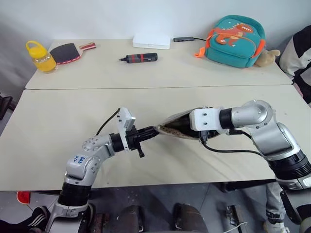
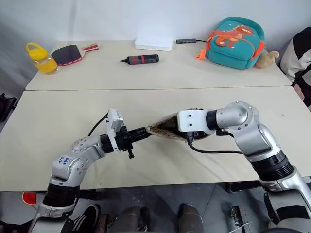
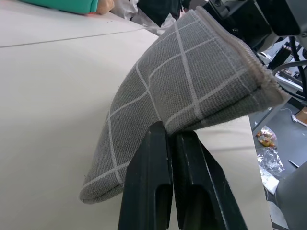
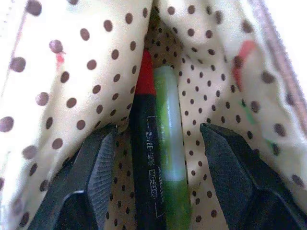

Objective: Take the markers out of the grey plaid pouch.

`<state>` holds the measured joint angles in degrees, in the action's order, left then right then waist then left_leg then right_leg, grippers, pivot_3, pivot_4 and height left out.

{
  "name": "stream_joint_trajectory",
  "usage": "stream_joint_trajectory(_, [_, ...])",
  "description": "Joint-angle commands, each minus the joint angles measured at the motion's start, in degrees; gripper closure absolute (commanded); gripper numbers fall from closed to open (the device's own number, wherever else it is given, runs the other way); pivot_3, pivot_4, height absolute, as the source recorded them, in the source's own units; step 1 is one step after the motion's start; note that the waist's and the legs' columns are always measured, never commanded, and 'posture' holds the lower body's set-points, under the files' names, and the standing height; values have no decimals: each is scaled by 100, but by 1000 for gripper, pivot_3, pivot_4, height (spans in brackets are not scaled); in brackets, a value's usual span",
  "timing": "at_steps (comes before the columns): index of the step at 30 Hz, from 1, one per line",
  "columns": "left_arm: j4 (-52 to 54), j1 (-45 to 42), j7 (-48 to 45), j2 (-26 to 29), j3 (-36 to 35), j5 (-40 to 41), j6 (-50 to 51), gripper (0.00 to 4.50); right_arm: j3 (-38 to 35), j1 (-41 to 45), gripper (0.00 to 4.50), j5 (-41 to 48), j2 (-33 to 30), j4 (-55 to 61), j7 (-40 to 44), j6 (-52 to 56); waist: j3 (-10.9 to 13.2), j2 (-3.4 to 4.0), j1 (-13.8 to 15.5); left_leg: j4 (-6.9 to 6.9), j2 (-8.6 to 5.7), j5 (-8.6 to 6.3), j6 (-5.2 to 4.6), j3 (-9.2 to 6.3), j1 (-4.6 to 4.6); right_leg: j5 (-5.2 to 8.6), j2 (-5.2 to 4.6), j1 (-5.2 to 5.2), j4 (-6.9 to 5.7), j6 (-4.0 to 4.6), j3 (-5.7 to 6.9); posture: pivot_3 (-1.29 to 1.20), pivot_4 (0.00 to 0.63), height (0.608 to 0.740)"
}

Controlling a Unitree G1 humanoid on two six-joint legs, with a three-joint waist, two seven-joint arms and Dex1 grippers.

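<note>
Right end effector (image 4: 158,158) sits inside the mouth of the grey plaid pouch (image 3: 192,81), its two black fingers (image 4: 91,177) spread apart with both markers lying between them against the dotted tan lining. Neither finger is touching a marker. The red and dark marker (image 4: 146,143) and the light green marker (image 4: 170,143) lie side by side, touching along their length.

Left end effector (image 1: 146,133) is pinched closed on a corner of the pouch's fabric, holding it off the counter (image 1: 48,126) near the middle of the head view. From there the pouch stretches toward the right arm, mouth gaping.

Further back, on the second counter (image 1: 97,68) toward the top of the frame, lie a black cylinder with a red band (image 1: 140,58), a white box (image 1: 151,41), a teal dinosaur backpack (image 1: 235,39), a paddle (image 1: 65,52) and a yellow jar (image 1: 41,57) at upper left.
</note>
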<state>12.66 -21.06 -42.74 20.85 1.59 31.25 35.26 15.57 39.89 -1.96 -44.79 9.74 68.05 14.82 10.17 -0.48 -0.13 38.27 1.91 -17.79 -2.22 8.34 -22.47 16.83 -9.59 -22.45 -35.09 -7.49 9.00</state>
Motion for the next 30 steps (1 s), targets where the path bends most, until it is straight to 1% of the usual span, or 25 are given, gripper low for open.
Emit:
stream_joint_trajectory(1, [187, 55, 17, 11, -37, 37, -105, 4500, -288, 2, 1598, 304, 28, 139, -44, 338, 0, 0, -1, 0, 0, 0, 0, 0, 0, 0, 0, 0, 0, 0, 0, 0, 150, 740])
stream_joint_trajectory(4, [198, 53, 21, 18, -37, 51, -103, 4500, -121, -42, 1043, 91, 6, 23, -174, 142, 0, 0, 1, 0, 0, 0, 0, 0, 0, 0, 0, 0, 0, 0, 0, 0, 150, 740])
stream_joint_trajectory(7, [211, 41, 31, 17, -39, 57, -96, 4500, 6, -99, 161, -138, -59, -75, -261, -105, 0, 0, 2, 0, 0, 0, 0, 0, 0, 0, 0, 0, 1, 0, 0, 0, 150, 740])
stream_joint_trajectory(13, [231, 58, 45, 20, -27, 68, -98, 4500, -5, -123, 161, -138, -15, -134, -272, -170, 0, 0, 0, 0, 0, 0, 0, 0, 0, 0, 0, 0, 0, 0, 0, 0, 150, 740])
stream_joint_trajectory(16, [237, 58, 55, 10, -29, 81, -99, 4500, -25, -161, 783, -45, -6, -98, -217, -89, 0, 0, 1, 0, 0, 0, 0, 0, 0, 0, 0, 0, 0, 0, 0, 0, 150, 740])
stream_joint_trajectory(19, [229, 48, 57, 6, -23, 79, -98, 4500, 0, -175, 1815, -113, -27, -89, -229, -157, 0, 0, 2, 0, 0, 0, 0, 0, 0, 0, 0, 0, 0, 0, 0, 0, 150, 740])
stream_joint_trajectory(27, [239, 56, 84, 19, -25, 71, -72, 4500, -5, -94, 1815, -233, -74, -75, -224, -469, 0, 0, 1, 0, 0, 0, 0, 0, 0, 0, 0, 0, 1, 0, 0, 0, 150, 740])
stream_joint_trajectory(30, [237, 57, 95, 14, -31, 70, -86, 4500, -159, 32, 1815, 37, -8, 57, -156, -229, 0, 0, -2, 0, 0, 0, 0, 0, 0, 0, 0, 0, 0, 0, 0, 0, 150, 740])
